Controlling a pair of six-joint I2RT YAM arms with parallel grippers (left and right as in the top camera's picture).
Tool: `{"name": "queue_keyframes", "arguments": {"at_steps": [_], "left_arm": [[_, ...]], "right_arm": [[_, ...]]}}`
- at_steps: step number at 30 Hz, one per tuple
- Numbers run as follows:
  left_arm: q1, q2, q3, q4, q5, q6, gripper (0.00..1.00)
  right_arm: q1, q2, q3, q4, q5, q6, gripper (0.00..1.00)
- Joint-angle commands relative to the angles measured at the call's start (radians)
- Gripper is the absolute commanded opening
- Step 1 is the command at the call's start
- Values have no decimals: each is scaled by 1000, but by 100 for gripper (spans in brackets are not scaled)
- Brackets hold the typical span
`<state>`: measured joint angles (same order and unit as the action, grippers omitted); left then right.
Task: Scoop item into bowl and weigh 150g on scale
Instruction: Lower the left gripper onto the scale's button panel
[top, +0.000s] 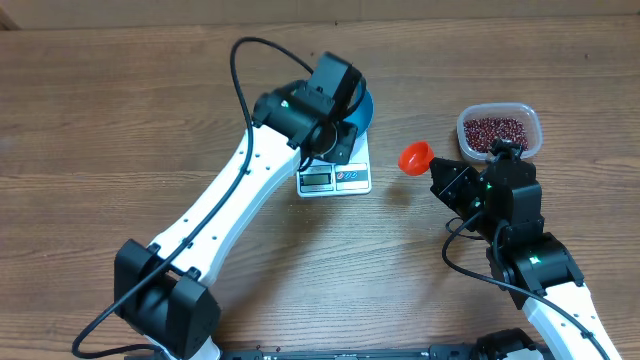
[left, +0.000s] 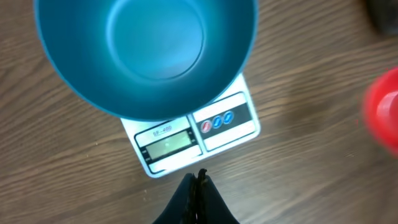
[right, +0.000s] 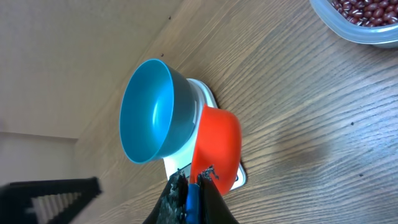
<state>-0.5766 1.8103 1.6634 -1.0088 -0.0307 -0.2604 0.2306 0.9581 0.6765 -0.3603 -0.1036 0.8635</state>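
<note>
Beans (top: 495, 130), small, dark red-maroon, a loose pile: you will find them in the clear rounded-rectangular plastic container (top: 463, 128) at the far right of the wooden table (top: 120, 120), just ahead of the right arm.

Nearest to you, right side: the right gripper (right: 194, 182) is clamped on the handle end of the bright orange-red plastic scoop (right: 217, 143). A blue strip shows between its fingers. From overhead, the scoop's cup lies between the scale and the container, apart from both and pointing left. The cup is held clear of the table. The wrist view shows only its outer wall, so its contents cannot be told from there.

Middle: the small flat white rectangular kitchen scale (left: 242, 129) has its display and blue-outlined buttons along the near edge. The display is lit pale green, but the reading is too blurred for you to log. The left gripper (left: 198, 183) is poised above the scale's front edge, fingers pressed together and holding nothing.

Farther: the round sky-blue plastic bowl (left: 68, 68) sits on the scale's platform, upright, its rim overhanging the sides. Its inside shows plain blue.
</note>
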Motion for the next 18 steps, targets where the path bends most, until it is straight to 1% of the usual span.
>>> {"name": "queue_keyframes", "arguments": {"at_steps": [1, 8, 14, 18], "left_arm": [[-13, 4, -110, 63, -21, 43, 4], [-18, 4, -230, 201, -21, 50, 4], [-46, 4, -286, 280, -22, 120, 4], [-61, 6, -314, 331, -21, 126, 4]], "right_arm": [[6, -16, 19, 6, 13, 0, 4], [6, -15, 19, 10, 5, 4, 4], [6, -15, 19, 13, 5, 4, 4], [6, -15, 19, 13, 5, 4, 4]]}}
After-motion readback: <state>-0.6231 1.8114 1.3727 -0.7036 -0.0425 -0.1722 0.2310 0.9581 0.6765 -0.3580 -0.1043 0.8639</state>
